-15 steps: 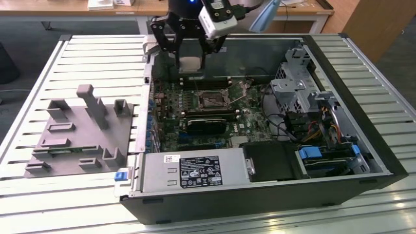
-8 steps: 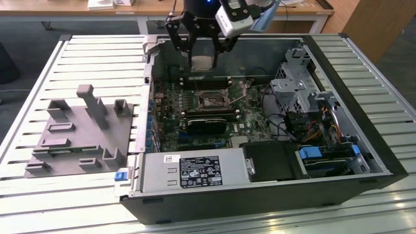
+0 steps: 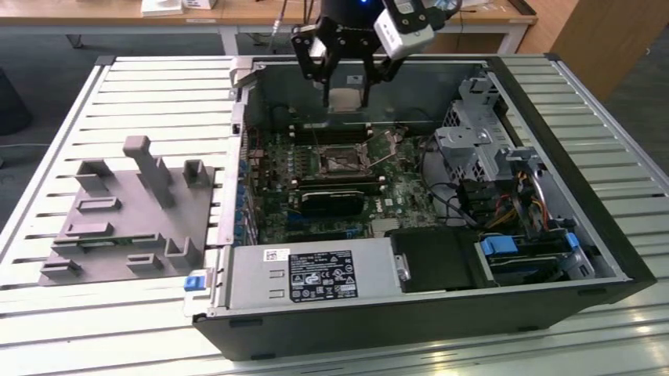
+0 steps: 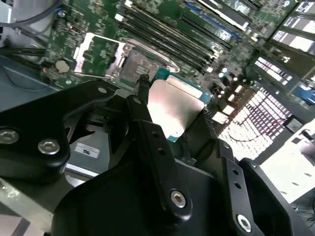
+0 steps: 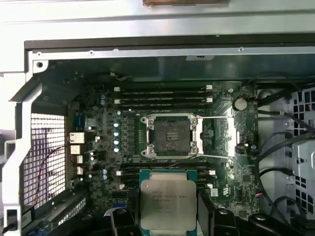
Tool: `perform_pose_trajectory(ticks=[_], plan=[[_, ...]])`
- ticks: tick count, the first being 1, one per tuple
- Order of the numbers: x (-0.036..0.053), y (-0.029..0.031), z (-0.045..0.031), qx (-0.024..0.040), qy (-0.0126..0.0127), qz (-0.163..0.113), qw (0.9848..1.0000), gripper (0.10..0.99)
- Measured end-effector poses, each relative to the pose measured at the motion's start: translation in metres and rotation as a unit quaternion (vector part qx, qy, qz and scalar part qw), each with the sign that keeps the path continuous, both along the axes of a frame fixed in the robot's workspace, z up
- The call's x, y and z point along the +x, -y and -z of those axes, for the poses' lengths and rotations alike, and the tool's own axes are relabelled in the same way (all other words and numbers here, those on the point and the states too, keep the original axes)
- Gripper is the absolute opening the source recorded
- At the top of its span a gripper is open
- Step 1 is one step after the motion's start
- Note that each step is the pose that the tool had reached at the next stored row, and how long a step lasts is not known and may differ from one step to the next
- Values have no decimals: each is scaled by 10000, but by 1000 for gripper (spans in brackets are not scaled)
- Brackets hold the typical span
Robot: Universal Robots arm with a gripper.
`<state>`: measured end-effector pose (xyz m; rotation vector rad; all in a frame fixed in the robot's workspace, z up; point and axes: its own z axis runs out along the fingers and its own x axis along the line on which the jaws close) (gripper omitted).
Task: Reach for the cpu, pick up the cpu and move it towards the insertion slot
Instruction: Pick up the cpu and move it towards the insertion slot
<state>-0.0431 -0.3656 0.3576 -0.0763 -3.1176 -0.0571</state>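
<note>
You have the gripper (image 3: 348, 78) with jaws clamped on the cpu (image 5: 168, 204), held above the open case; the first wrist view shows the insertion slot (image 5: 171, 136) uncovered at 12 o'clock of it.

— Is any writing legible on the cpu (image 5: 168, 205)?

— Faint engraved lines cross its metal top in the first wrist view, too small to make out.

— And the computer case?

— In the exterior view a black label (image 3: 322, 277) with white symbols and a small white sticker (image 3: 275, 254) sit on the grey power supply (image 3: 309, 277); nothing on either can be read.

— Anything else?

— A white label (image 4: 90, 150) in the second wrist view, its print illegible.
</note>
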Motion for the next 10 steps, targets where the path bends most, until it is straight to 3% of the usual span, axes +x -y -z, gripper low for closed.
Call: perform_pose_trajectory(ticks=[5, 10], plan=[[110, -31, 6, 0, 0, 0, 10000, 545], [166, -53, 8, 0, 0, 0, 10000, 545]])
